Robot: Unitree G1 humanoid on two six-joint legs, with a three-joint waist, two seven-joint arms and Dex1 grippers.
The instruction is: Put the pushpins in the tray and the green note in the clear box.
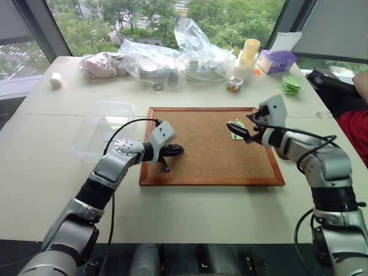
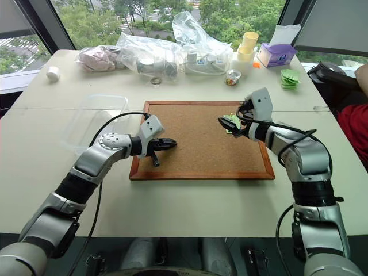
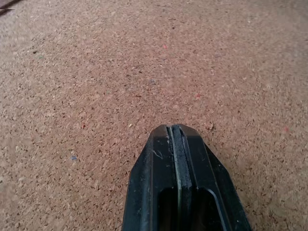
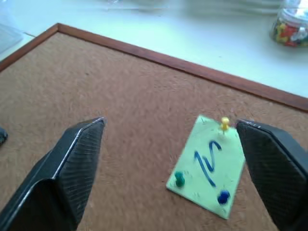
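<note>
The left hand point(image 1: 172, 151) is hovering low over the near-left part of the cork board point(image 1: 201, 155), its black fingers pressed together and holding nothing, well apart from the note. The right hand point(image 2: 233, 123) is nearer the work: its ridged rubbery fingers are spread wide and pointing left and away over the board's far-right part, with the green note point(image 4: 209, 166) lying just beyond and between them. That thin pale slip is lying flat on the grainy cork, its long axis running slantwise, scrawled with blue ink and fixed by three pushpins: a yellow pin point(image 4: 224, 123) at its far edge, a green pin point(image 4: 179, 180) and a blue pin point(image 4: 223, 197) at its nearer corners. Each is a tiny glossy plastic head, likely fiddly to pinch. Farther left on the pale worktop point(image 1: 52, 172), the clear box point(image 1: 103, 127), thin-walled and round-cornered, is sitting beside the board.
</note>
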